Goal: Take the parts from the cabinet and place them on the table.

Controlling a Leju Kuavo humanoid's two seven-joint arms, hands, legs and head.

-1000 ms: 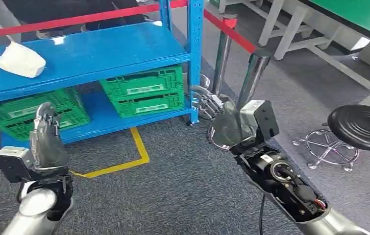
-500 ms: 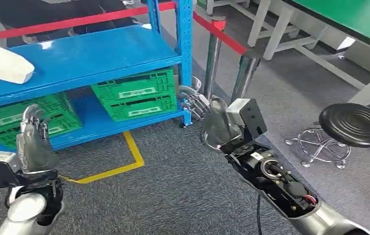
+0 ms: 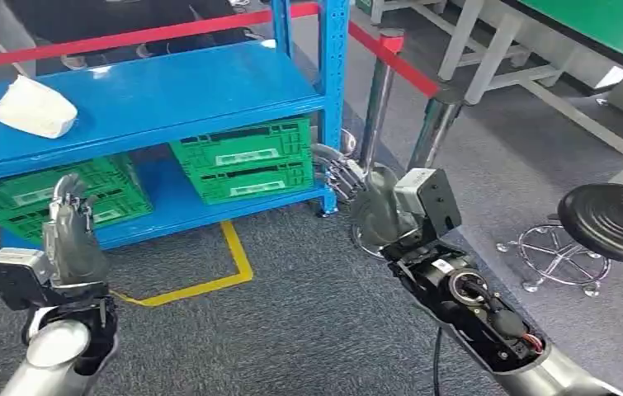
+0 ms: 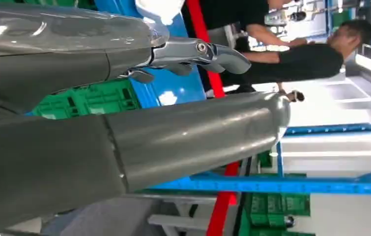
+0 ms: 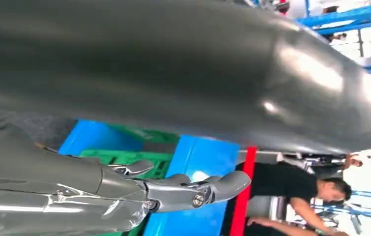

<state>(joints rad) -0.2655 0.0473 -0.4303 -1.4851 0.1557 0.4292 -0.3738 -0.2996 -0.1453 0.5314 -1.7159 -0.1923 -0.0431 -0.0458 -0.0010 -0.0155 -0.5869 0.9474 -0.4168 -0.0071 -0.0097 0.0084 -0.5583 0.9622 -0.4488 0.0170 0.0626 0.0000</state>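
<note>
A white bagged part (image 3: 35, 108) lies on the top shelf of the blue cabinet (image 3: 167, 91), toward its left end. My left hand (image 3: 73, 235) is raised in front of the lower shelf, fingers apart and holding nothing. My right hand (image 3: 356, 186) reaches toward the cabinet's right front post (image 3: 332, 99), fingers spread and empty. In the left wrist view the left hand's fingers (image 4: 208, 51) stretch out toward the white part (image 4: 159, 7). The right hand's fingers (image 5: 193, 189) in the right wrist view are extended with nothing between them.
Green crates (image 3: 246, 157) (image 3: 44, 194) sit on the lower shelf. A red belt barrier (image 3: 390, 58) on chrome posts (image 3: 427, 132) runs just right of the cabinet. A black stool (image 3: 613, 219) stands at the right, with yellow floor tape (image 3: 238, 256) below the cabinet. A person (image 4: 301, 54) stands behind it.
The whole picture swung left and back right as the camera moved. Both hands keep their raised, spread pose; nothing was grasped.
</note>
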